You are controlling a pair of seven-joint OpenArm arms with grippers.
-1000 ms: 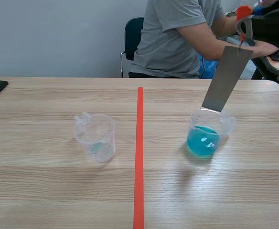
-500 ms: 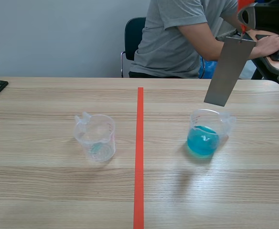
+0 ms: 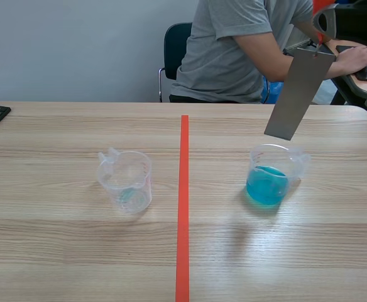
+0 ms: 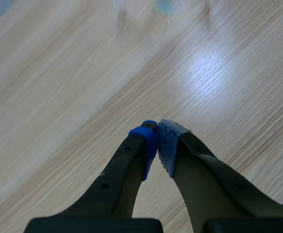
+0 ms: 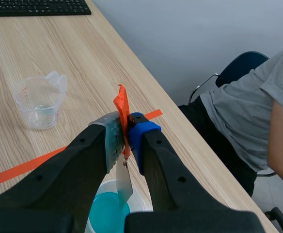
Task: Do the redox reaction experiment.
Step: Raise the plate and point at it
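The right gripper (image 5: pixel 123 131) was clenched on an orange tab (image 5: pixel 122 109) fixed to the top end of a grey metal strip (image 3: pixel 296 94). The strip hung tilted below the gripper. Its lower edge was above the mouth of the cup of blue liquid (image 3: pixel 270 176) and clear of the liquid. This cup stood on the table (image 3: pixel 76 251), right of the tape line (image 3: pixel 183 207). A cup (image 3: pixel 127 181) with a little clear liquid stood left of the line, well apart from the blue one.

The left gripper (image 4: pixel 157 141) was closed on nothing, its pads meeting over bare table.

Handling assessment:
- The strip appeared thin, stiff, light and smooth. A direct grip on bare metal would likely be slippery.
- The tab was the correct hold point, as it left the lower part free for immersion.
- The tab looked soft, so the strip could swing or twist under it. A slow, vertical descent would be advisable.
- The blue cup appeared to be light, clear plastic. A strip striking its rim could tip it and spill the liquid.

A person (image 3: pixel 234 44) sat beyond the table's far edge.
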